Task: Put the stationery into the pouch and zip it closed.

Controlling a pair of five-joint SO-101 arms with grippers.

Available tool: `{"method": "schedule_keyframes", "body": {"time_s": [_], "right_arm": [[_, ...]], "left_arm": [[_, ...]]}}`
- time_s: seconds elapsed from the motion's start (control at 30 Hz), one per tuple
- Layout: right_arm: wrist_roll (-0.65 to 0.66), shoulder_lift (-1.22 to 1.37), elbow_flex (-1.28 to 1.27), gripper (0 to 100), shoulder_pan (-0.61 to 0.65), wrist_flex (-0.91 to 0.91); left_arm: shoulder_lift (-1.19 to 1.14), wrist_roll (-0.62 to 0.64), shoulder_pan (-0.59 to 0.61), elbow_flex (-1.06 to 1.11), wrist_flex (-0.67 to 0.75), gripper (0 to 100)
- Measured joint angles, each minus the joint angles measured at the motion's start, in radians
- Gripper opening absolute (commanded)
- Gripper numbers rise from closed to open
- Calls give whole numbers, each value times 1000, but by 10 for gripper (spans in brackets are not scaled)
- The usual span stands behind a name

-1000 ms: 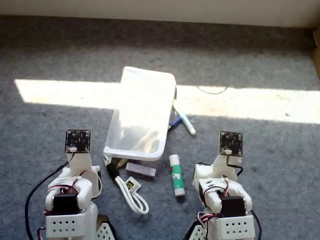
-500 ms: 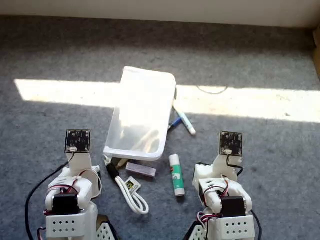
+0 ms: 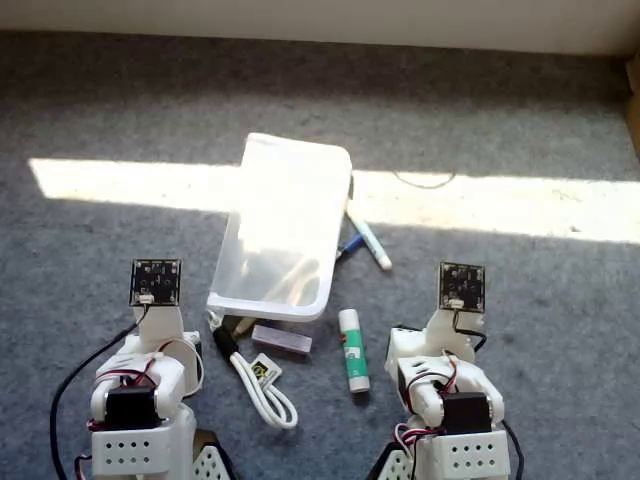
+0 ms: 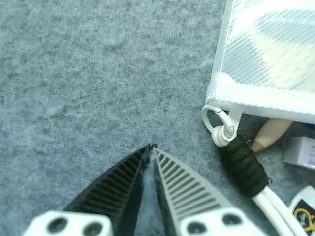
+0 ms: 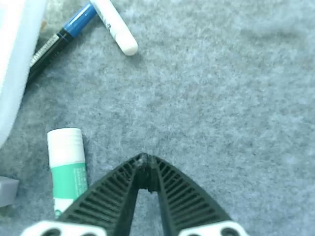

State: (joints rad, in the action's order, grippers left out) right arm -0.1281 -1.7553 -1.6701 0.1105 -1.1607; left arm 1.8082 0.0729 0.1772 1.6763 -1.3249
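A translucent white pouch (image 3: pixel 282 225) lies on the grey carpet between and ahead of both arms, its zip edge (image 4: pixel 256 98) facing them with a ring pull (image 4: pixel 219 125). A glue stick (image 3: pixel 352 348) (image 5: pixel 66 167) lies to the left of the right arm. A white marker (image 3: pixel 367 238) (image 5: pixel 114 23) and a blue pen (image 5: pixel 61 35) rest at the pouch's right side. A grey eraser (image 3: pixel 281 340) and a white cable (image 3: pixel 262 385) with a black wrap (image 4: pixel 242 161) lie near the pouch's mouth. My left gripper (image 4: pixel 150 147) and right gripper (image 5: pixel 145 158) are shut, low over bare carpet.
A sunlit band (image 3: pixel 500 205) crosses the carpet on both sides of the pouch's far half. A thin loop of wire (image 3: pixel 425 182) lies in it to the right. A pale wall edge (image 3: pixel 320 20) bounds the far side. Open carpet spreads to the left and right of the arms.
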Motion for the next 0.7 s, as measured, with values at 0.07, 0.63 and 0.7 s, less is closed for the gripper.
{"method": "schedule_keyframes", "body": {"time_s": [0.07, 0.63, 0.7], "right_arm": [[0, 0, 0, 5, 0, 0], [0, 0, 0, 5, 32, 0], [0, 0, 0, 5, 38, 0]], "left_arm": [[0, 0, 0, 0, 0, 7], [0, 0, 0, 0, 0, 7], [0, 0, 0, 0, 0, 7]]}}
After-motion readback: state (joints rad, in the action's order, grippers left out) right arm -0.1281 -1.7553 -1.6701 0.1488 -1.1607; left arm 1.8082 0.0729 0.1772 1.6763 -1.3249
